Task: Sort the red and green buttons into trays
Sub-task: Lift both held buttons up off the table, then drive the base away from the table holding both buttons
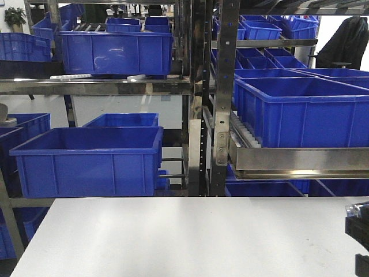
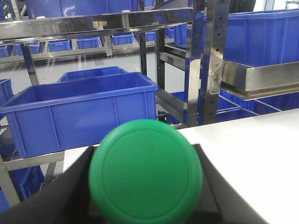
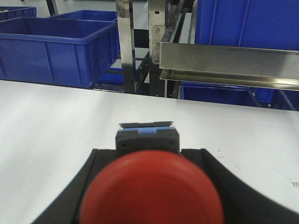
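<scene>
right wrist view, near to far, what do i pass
red button cap → its dark base → white table → blue crate beyond the table's far edge

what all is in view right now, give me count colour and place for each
green button: one, green cap, gripped, close in the left wrist view
red button: one, red cap on a dark base, gripped, close in the right wrist view
table: one, white, in front of the racks
crates: many, blue, on the rack shelves
racks: count unclear, bare steel, behind the table
left tool: one, black, shut on the green button
right tool: one, black, shut on the red button
</scene>
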{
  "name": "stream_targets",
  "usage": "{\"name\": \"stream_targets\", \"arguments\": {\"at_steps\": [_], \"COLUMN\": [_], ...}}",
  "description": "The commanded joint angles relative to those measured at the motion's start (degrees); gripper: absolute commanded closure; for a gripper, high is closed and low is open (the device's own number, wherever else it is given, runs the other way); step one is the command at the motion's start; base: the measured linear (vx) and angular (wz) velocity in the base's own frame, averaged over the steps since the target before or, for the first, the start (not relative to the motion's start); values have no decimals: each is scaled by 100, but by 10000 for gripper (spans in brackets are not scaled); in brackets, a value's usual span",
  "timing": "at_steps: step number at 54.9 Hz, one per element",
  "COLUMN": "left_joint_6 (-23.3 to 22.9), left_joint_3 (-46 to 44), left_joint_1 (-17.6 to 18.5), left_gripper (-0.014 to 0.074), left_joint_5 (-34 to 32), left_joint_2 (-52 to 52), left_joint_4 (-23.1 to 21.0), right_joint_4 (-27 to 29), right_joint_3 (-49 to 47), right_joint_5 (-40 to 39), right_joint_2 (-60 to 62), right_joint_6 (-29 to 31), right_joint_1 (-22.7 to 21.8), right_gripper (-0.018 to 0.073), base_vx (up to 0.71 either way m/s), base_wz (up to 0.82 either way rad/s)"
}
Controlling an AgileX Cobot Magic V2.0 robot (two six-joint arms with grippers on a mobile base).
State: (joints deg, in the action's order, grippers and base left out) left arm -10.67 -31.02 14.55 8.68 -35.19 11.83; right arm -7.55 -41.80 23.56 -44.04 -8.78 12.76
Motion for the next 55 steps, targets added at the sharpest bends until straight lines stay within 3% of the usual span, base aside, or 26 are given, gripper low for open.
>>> {"name": "stream_targets", "arguments": {"at_steps": [1, 55], "left_joint_6": [-26, -26], "left_joint_3": [-162, -162], "left_joint_1": [12, 12], "left_gripper": [596, 596], "left_joint_5": [-520, -519], "left_joint_2": [12, 12], "left_joint_4": [-25, -21], "right_joint_4": [-86, -86], "right_joint_3": [-175, -175], "right_joint_5": [-491, -491], "right_joint_2": [46, 46], "right_joint_6": [-1, -1], "right_joint_1": [-28, -28], "right_gripper": [568, 568], "base_vx": [0, -1], "base_wz": [0, -1]}}
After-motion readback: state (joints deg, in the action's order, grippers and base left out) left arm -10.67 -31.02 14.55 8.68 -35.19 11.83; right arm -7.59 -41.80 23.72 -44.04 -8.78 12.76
